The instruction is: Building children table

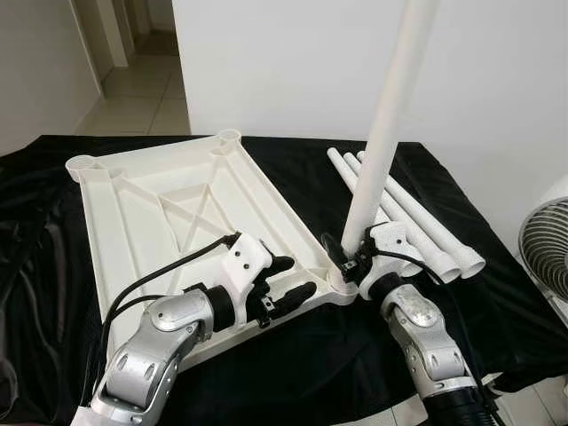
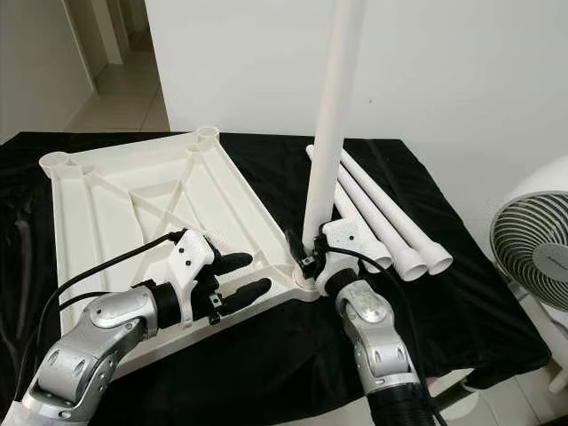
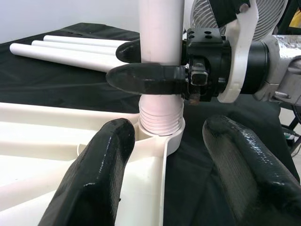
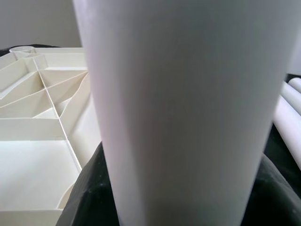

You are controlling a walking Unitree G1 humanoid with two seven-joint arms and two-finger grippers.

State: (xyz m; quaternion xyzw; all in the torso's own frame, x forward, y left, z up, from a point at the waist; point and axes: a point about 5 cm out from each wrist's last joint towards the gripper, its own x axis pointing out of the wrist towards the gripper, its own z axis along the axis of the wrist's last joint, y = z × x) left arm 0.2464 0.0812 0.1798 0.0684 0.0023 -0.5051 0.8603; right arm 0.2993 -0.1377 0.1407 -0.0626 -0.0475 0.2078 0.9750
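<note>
Two silver arms reach in from the near edge over a black cloth (image 1: pixel 293 364) as a children's table takes shape upside down. On the right, the right gripper (image 1: pixel 348 257) pinches a white leg (image 1: pixel 382 142) low on its shaft, one black finger on each side, just above the threaded end. That end sits in the corner socket (image 3: pixel 162 134) at the near right of the overturned tabletop (image 1: pixel 186 209), with several thread rings showing above the socket rim, so the leg looks only partly screwed home.

Everything ahead appears to turn on the leg's long axis: it rises nearly upright from the socket, leaning slightly to the right toward the top, and probably has to stay in line with the socket while it is turned. The right gripper is plainly the nearer hand, already on the shaft.

To the left, the left gripper (image 1: pixel 282 282) hovers over the tabletop's near rim with its fingers spread and empty; the leg stands just to its right and slightly farther off, apart from it. Three spare legs (image 1: pixel 417 217) lie side by side on the cloth to the right, and a fan (image 1: pixel 543 248) stands beyond the cloth's right edge.
</note>
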